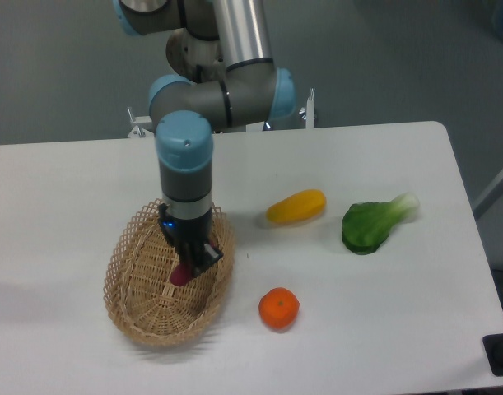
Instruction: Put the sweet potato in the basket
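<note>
My gripper (185,265) hangs over the middle of the oval wicker basket (129,280) at the table's left front. It is shut on the sweet potato (182,275), a small reddish-purple tuber whose lower end pokes out below the fingers, above the basket's woven floor. The gripper body hides the upper part of the tuber, and I cannot tell whether the tuber touches the basket floor.
A round orange (278,308) lies to the right of the basket near the front. A yellow-orange oblong fruit (295,206) and a green leafy vegetable (371,225) lie further right. The arm's base stands behind the table's far edge.
</note>
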